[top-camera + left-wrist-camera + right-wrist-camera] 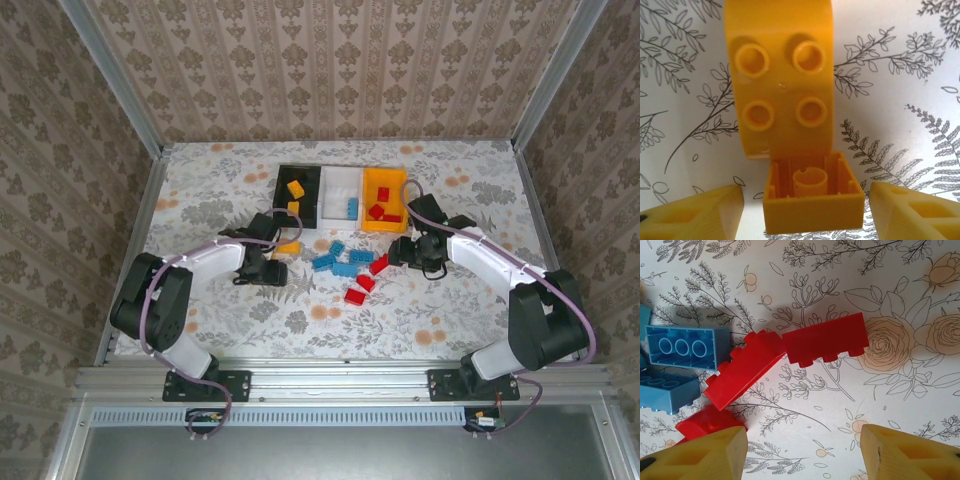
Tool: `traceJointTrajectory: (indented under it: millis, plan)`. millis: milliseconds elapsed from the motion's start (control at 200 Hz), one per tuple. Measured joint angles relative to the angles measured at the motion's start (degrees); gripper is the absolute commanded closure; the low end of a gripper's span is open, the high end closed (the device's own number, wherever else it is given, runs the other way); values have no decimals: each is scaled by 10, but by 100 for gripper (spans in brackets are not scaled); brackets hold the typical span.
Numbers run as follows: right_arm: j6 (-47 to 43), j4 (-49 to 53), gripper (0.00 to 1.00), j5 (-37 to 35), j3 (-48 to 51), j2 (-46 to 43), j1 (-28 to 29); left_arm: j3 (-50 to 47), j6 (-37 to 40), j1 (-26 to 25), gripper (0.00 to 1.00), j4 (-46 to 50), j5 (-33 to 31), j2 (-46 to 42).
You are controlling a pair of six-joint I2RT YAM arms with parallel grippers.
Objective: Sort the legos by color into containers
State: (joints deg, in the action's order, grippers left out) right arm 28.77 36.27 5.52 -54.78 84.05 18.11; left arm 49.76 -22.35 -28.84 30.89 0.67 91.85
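In the left wrist view a small orange-yellow lego point(812, 200) lies upside down between my left gripper's point(807, 216) fingers, with a gap on each side. A larger studded orange-yellow lego point(782, 85) touches it just beyond. My right gripper point(804, 455) stands open over bare table, just short of two red legos point(825, 339) point(745, 370); a third red one point(707, 422) lies by its left finger. Blue legos point(685, 347) lie further left. The black container point(283, 178), white container point(337, 180) and orange-yellow container point(384, 226) stand in a row at the back.
Orange-yellow legos lie in the black bin, a blue one in the white bin, red ones in the orange-yellow bin. Loose blue legos point(338, 262) and red legos point(360, 290) lie mid-table between the two arms. Metal rails and patterned walls bound the table.
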Motion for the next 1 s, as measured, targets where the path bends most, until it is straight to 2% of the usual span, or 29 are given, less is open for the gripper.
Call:
traceJointTrajectory:
  millis: [310, 455, 555, 675, 815, 900, 1000]
  plan:
    - [2, -1, 37, 4, 0, 0, 0, 3, 1, 0, 63, 7, -27, 5]
    - [7, -1, 37, 6, 0, 0, 1, 2, 2, 0, 69, 2, -18, -2]
    - [12, -1, 37, 7, 0, 0, 2, -5, 1, -1, 69, 0, -4, -33]
    - [15, -3, 37, 8, 0, 0, 5, -10, 1, 2, 69, 10, 16, -113]
    - [18, -5, 37, 10, 0, 0, 11, -2, 0, 29, 68, 25, 57, -195]
    - [21, -6, 37, 10, 0, 0, 16, 28, 0, 52, 68, 40, 73, -204]
    - [27, -13, 37, 10, 0, 0, 23, 97, 3, 63, 68, 52, 87, -177]
